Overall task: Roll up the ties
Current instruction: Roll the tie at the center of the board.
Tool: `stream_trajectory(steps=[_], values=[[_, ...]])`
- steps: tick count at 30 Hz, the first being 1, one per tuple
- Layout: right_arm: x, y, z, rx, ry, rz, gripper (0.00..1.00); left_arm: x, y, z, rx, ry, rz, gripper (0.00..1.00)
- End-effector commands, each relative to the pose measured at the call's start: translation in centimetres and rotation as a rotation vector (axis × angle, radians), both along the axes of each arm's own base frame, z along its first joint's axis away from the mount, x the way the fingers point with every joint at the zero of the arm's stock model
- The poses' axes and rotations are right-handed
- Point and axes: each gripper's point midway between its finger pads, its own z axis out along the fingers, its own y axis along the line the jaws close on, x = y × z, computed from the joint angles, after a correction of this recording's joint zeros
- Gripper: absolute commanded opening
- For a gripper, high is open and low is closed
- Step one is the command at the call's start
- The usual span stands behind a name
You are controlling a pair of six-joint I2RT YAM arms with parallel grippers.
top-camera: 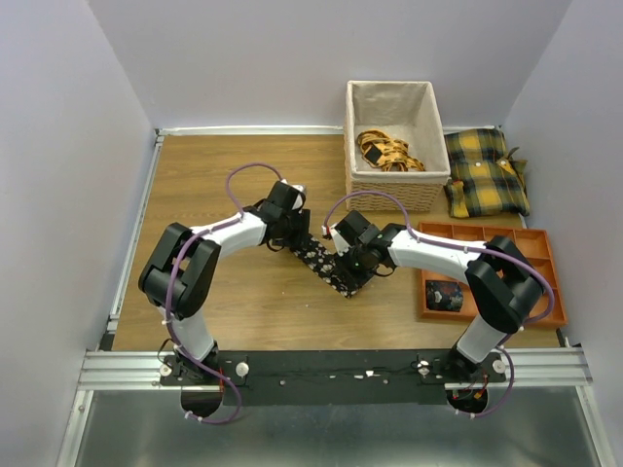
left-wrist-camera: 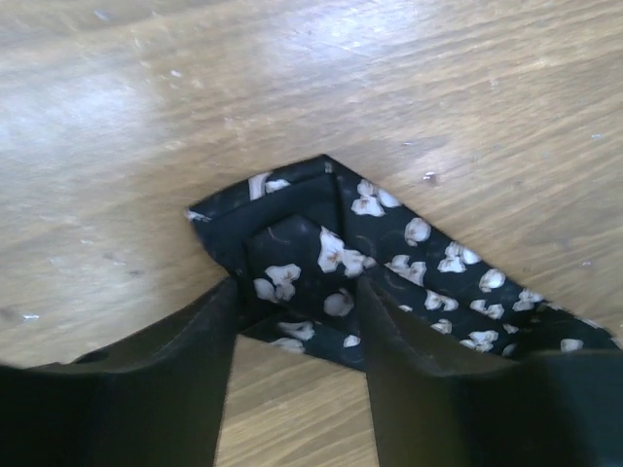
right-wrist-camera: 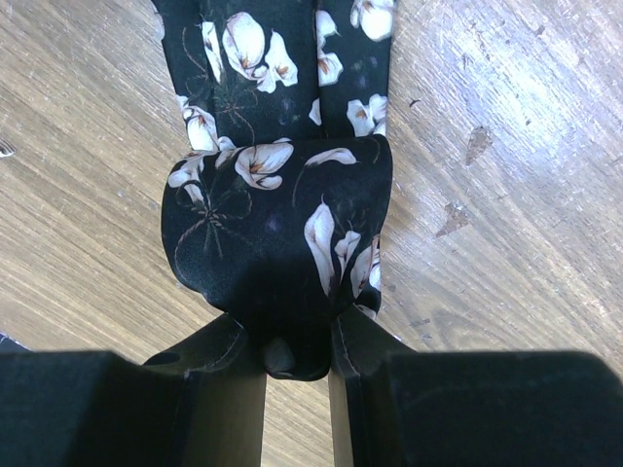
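Right tool (right-wrist-camera: pixel 297 336) pinching rolled end of tie (right-wrist-camera: pixel 277 219); left tool (left-wrist-camera: pixel 298 292) wide, straddling folded end.

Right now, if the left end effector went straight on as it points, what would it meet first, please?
Probably the folded end of the black flower-printed fabric necktie, lying right ahead of the left end effector.

The top camera sits high above and behind the tie (top-camera: pixel 326 261), facing down and forward, far enough to see the whole table (top-camera: pixel 243 311). The left wrist camera is very near above the tie's pointed end, and the right wrist camera very near above its rolled end. All three views share the tie.
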Motion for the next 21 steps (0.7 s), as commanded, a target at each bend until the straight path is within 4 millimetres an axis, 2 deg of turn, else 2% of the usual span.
stream_trajectory(steps=[1,2,4,5,6,7,8,9,11,12,14,15,17,18,19,21], values=[[-0.8,-1.2,-1.6,-0.066,0.030,-0.018,0.07,-2.1,-1.7,-1.1,-0.080,0.062,-0.008,0.51],[-0.8,-1.1,-1.7,-0.068,0.032,-0.018,0.07,-2.4,-1.9,-1.1,-0.095,0.073,0.003,0.42],[-0.7,-1.0,-1.7,-0.067,0.033,-0.018,0.07,-2.7,-1.9,-1.4,-0.110,0.074,0.004,0.31],[-0.8,-0.9,-1.7,-0.061,0.039,-0.015,0.07,-2.6,-2.1,-0.9,-0.127,0.059,-0.002,0.11],[-0.7,-0.7,-1.6,-0.056,0.040,-0.016,0.07,-2.9,-1.8,-1.0,-0.127,0.056,0.006,0.00],[-0.7,-0.6,-1.6,-0.057,0.046,-0.014,0.07,-2.6,-1.9,-0.5,-0.150,0.030,0.005,0.00],[-0.9,-0.5,-1.7,-0.052,0.061,-0.014,0.07,-2.7,-2.5,1.1,-0.212,0.006,-0.024,0.00],[-0.9,-0.4,-1.7,-0.055,0.065,-0.016,0.07,-3.2,-2.6,1.4,-0.245,-0.002,-0.033,0.00],[-0.9,-0.3,-1.9,-0.065,0.077,-0.025,0.07,-2.3,-4.0,5.8,-0.386,-0.148,-0.096,0.00],[-0.9,-0.3,-2.0,-0.064,0.082,-0.028,0.07,-3.4,-4.1,6.1,-0.425,-0.155,-0.126,0.00],[-0.8,0.2,-2.0,-0.043,0.089,-0.044,0.07,-3.6,-4.6,9.1,-0.494,-0.281,-0.194,0.00],[-0.9,0.4,-1.9,-0.037,0.090,-0.047,0.07,-4.6,-4.4,8.5,-0.499,-0.268,-0.212,0.00],[-0.6,0.8,-1.8,-0.014,0.085,-0.067,0.07,-5.4,-4.2,9.2,-0.516,-0.293,-0.239,0.00],[-0.6,1.0,-1.6,-0.003,0.081,-0.068,0.07,-6.0,-3.9,8.4,-0.513,-0.276,-0.237,0.00],[-0.4,1.3,-1.5,0.010,0.076,-0.073,0.07,-6.3,-4.4,9.5,-0.559,-0.319,-0.272,0.00],[-0.3,1.8,-1.4,0.029,0.083,-0.076,0.07,-7.0,-4.9,10.2,-0.616,-0.327,-0.289,0.00]])
